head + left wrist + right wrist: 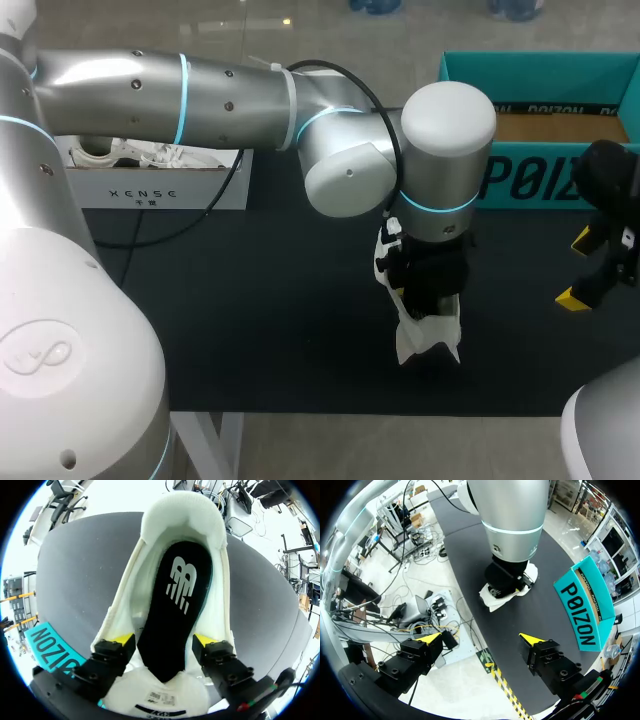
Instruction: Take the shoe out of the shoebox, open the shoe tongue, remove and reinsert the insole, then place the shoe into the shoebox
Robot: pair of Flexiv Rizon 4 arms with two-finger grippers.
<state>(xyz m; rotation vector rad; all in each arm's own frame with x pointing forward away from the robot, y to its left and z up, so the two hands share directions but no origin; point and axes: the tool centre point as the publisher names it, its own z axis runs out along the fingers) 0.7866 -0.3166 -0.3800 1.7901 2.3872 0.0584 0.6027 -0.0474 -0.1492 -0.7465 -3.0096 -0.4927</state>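
A white shoe point(425, 338) stands on the black table mat under my left arm's wrist. In the left wrist view the shoe point(182, 515) lies open with its black insole point(175, 605) flat inside. My left gripper point(163, 640) is open over the shoe's mouth, one yellow fingertip point(122, 639) on each side of the insole's near end with small gaps. My right gripper point(577, 269) hangs open and holds nothing at the table's right edge, apart from the shoe point(507, 587); its own view shows the right gripper point(480, 638) over the mat's edge. The teal shoebox point(540, 70) stands open at the back right.
A white box point(150, 185) with white items in it stands at the back left. My left arm point(200, 100) spans the table from the left to the middle. The teal shoebox point(585, 610) lies beside the shoe in the right wrist view.
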